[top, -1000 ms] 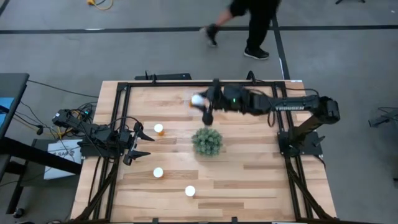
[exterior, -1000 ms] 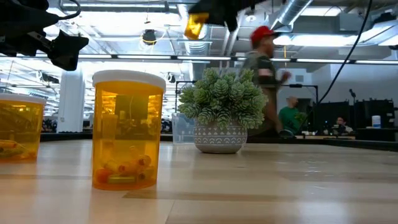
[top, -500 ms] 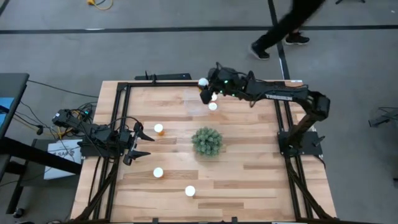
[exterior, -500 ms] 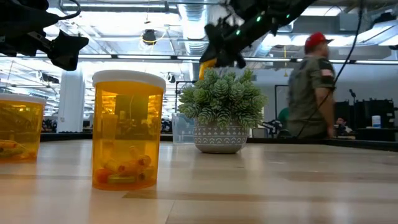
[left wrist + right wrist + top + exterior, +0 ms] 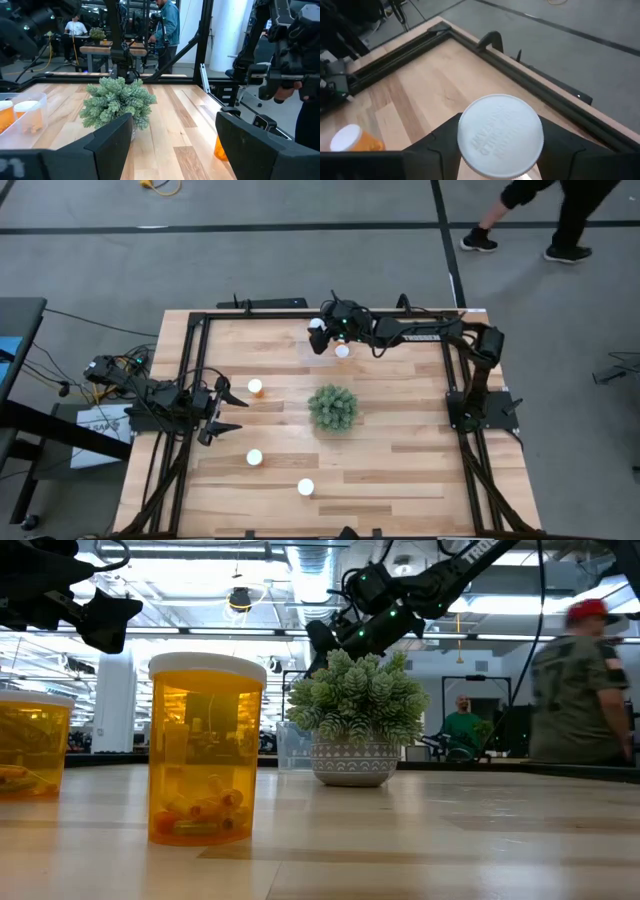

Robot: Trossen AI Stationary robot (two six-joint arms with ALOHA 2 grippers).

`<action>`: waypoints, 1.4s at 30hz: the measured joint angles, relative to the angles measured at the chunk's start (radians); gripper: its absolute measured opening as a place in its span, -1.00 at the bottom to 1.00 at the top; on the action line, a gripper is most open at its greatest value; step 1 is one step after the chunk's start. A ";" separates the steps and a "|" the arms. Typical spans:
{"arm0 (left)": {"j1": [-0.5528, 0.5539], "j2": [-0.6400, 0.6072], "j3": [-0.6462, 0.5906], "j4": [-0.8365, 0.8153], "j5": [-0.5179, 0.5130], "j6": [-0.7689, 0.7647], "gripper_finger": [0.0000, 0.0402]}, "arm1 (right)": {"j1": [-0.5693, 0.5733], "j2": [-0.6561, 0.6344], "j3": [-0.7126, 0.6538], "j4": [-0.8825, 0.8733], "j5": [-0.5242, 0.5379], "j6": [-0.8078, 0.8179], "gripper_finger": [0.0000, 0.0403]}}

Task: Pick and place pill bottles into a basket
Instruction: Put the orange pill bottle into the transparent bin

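— Right gripper (image 5: 318, 337) first: how are its fingers sitting?

— They are clamping a pill bottle (image 5: 316, 326) at the far middle of the table (image 5: 400, 470). In the right wrist view the two dark fingers (image 5: 425, 145) are pressing on either side of it, just under its white cap (image 5: 500, 134), which is facing the camera.

— So which way is that bottle pointing?

— Its long axis is running across the gripper's own line, cap up. The arm is reaching in from the right edge, and the bottle is closer to upright than level.

— What is sitting around it?

— Another pill bottle (image 5: 342, 351) is standing just beside the gripper, toward the table's middle. I cannot tell whether the clear basket is under it. The green plant (image 5: 333, 408) is standing nearer the middle, between that spot and the near edge. Three more bottles are standing upright, caps up: one (image 5: 256, 387) left of the plant, two (image 5: 254, 457) (image 5: 305, 487) toward the near edge.

— And the left gripper (image 5: 230, 409)?

— It is waiting at the left edge with its fingers (image 5: 107, 145) spread wide apart, holding nothing. A person (image 5: 578, 690) is walking beyond the table.
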 joint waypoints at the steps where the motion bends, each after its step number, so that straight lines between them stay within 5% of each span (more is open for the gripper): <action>1: 0.000 0.000 0.000 0.000 0.000 0.000 0.38 | -0.003 0.003 0.000 0.002 0.000 0.002 -0.07; 20: 0.000 0.000 0.000 0.000 0.000 0.000 0.38 | -0.132 0.017 0.000 -0.058 -0.030 0.081 0.02; 42: 0.000 0.000 0.000 0.000 0.000 0.000 0.38 | -0.094 0.068 -0.002 -0.137 -0.057 -0.001 -0.08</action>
